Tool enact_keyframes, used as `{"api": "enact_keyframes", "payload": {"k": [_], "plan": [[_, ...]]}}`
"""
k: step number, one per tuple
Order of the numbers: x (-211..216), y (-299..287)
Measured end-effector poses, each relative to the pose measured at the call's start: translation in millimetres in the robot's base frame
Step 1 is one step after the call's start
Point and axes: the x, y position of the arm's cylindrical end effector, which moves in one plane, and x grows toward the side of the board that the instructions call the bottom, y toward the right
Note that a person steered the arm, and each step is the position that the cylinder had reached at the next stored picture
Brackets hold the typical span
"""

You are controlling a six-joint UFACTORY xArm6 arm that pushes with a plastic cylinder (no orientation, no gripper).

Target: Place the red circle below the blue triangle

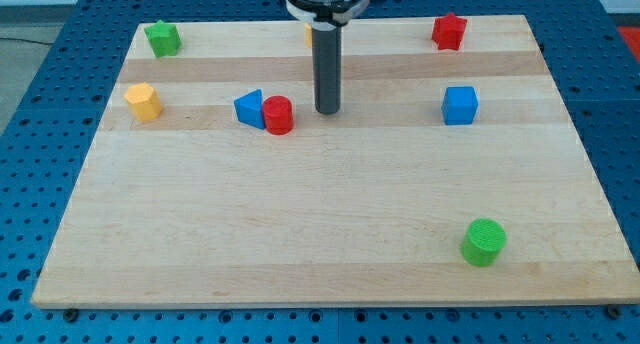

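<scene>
I count seven blocks fully visible on my board (330, 224): two red, two blue, two green, one yellow.

The red circle (278, 115) was pressed against the blue triangle (249, 108); open board was left below both, and my tip (327, 111) stood just right.

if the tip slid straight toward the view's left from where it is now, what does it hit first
Probably the red circle. My tip sits just to its right, at about the same height in the view, and apart from it. The blue triangle lies right behind the circle, seemingly touching it. Depth is hard to judge, so the tip might only clip the circle's upper edge.
</scene>
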Motion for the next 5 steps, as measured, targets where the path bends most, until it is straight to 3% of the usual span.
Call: {"api": "enact_keyframes", "payload": {"k": [1,3,4,5], "plan": [[-5,-24],[50,-46],[22,-5],[19,-50]]}}
